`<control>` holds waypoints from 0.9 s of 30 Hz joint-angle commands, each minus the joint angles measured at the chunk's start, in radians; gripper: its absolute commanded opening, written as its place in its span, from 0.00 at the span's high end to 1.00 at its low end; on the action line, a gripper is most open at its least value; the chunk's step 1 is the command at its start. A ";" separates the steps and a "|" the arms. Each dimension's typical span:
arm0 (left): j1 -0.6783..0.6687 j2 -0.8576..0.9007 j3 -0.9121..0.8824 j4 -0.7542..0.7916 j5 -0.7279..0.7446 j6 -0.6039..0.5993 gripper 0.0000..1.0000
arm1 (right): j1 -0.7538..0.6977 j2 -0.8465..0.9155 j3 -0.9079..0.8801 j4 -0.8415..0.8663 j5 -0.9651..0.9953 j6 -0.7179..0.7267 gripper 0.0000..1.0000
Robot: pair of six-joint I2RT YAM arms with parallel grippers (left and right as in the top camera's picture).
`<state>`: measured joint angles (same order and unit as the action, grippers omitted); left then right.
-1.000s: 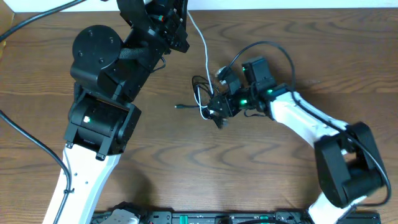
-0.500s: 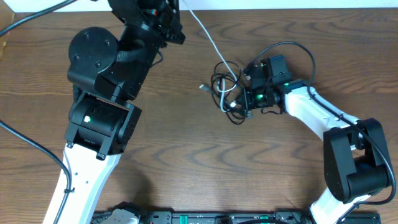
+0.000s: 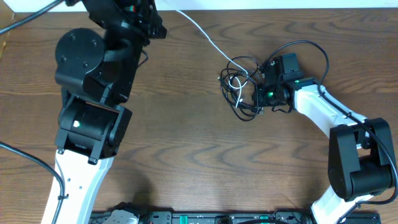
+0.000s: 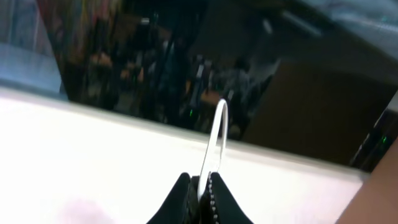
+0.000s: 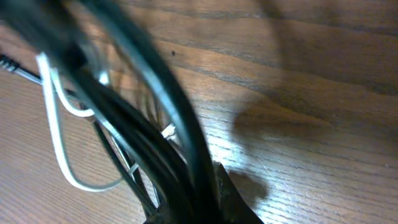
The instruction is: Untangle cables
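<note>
Right claw (image 3: 257, 99) just clamped on the black cable (image 5: 130, 140) and dragged the knot across the table (image 3: 186, 143) toward 3 o'clock. My left claw (image 4: 200, 186) — pinched on the white cable (image 3: 205, 34) — hauled it toward 11. White line's drawn straight — knot's loosening, I'd say.

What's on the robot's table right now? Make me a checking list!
Surface: brown wooden table, bare wood showing.
Job's things: white cable runs from the top edge into a tangle with the black cable.
Clutter: nothing seen.
Grippers: left gripper shut on white cable; right gripper shut on black cable.
Cables: thick arm wires beside the left arm and looping over the right.
Surroundings: white strip past the far edge.
</note>
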<state>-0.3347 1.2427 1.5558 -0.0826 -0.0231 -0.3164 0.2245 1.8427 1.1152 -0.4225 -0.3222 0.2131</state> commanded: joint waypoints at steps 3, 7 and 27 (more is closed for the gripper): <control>0.001 0.047 0.006 -0.117 0.104 0.008 0.93 | -0.001 -0.008 -0.005 -0.006 -0.028 -0.005 0.95; -0.017 0.121 0.006 -0.217 0.176 0.008 0.92 | 0.000 -0.008 -0.005 -0.009 -0.037 -0.005 0.95; -0.090 0.403 -0.008 -0.636 0.222 -0.022 0.01 | 0.000 -0.008 -0.005 -0.031 -0.055 -0.012 0.93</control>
<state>-0.4099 1.6161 1.5562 -0.6971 0.1841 -0.3183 0.2249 1.8427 1.1152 -0.4526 -0.3676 0.2119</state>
